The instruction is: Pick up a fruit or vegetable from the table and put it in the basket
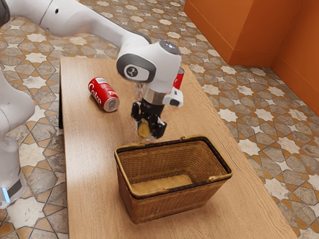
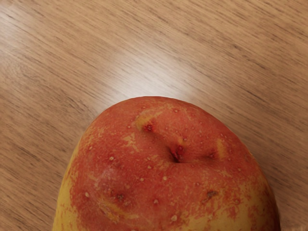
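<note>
A black gripper [image 1: 148, 130] grasps a red-and-yellow fruit [image 1: 144, 130] above the wooden counter [image 1: 89, 169], near the rim of an empty wicker basket [image 1: 172, 186], with a red Coke can [image 1: 103, 94] lying well apart.

"Coke" can be read in white lettering on the red soda can [image 1: 103, 93] that is laid on its side on the worktop [image 1: 89, 174]. Smaller print is also carried there (too fine to be deciphered). A round emblem [image 1: 131, 71] is borne by the robot arm [image 1: 162, 67].
</note>
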Robot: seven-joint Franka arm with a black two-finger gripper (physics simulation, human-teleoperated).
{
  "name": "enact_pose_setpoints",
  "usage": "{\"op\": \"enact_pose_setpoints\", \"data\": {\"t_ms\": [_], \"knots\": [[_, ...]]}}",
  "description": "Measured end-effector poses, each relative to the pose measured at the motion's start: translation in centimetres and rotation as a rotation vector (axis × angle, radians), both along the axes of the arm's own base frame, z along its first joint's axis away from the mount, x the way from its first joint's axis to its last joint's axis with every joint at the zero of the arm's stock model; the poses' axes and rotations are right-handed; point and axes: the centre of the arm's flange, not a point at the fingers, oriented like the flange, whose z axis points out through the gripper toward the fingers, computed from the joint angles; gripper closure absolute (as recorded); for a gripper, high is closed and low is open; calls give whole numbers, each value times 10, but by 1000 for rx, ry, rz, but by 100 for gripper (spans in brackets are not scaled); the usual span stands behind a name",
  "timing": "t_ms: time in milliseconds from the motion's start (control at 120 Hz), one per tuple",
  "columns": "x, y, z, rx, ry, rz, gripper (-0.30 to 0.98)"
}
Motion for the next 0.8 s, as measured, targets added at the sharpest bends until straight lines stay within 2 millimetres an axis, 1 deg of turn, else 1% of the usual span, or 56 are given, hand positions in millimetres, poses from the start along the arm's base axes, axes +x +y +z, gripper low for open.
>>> {"op": "enact_pose_setpoints", "data": {"t_ms": [58, 92, 117, 133, 175, 217, 250, 283, 317, 350, 433, 492, 533, 575, 625, 675, 800], "knots": [[11, 3, 53, -12, -70, 8, 38], [13, 5, 76, -16, -94, 11, 38], [13, 4, 86, -17, -101, 7, 37], [12, -2, 90, -15, -103, -5, 37], [7, -22, 97, -7, -101, -44, 36], [0, -50, 101, 2, -99, -94, 36], [-2, -72, 101, 11, -92, -128, 35], [0, -97, 96, 24, -80, -159, 35], [5, -119, 89, 39, -64, -182, 35], [14, -139, 78, 58, -45, -199, 36], [38, -181, 51, 75, -5, -226, 36], [45, -203, 42, 74, 8, -250, 36], [47, -209, 39, 68, 14, -258, 36], [52, -206, 36, 57, 21, -253, 35], [59, -199, 32, 50, 30, -242, 25], [62, -195, 28, 45, 37, -239, 17], [60, -203, 25, 35, 44, -268, 7]]}}
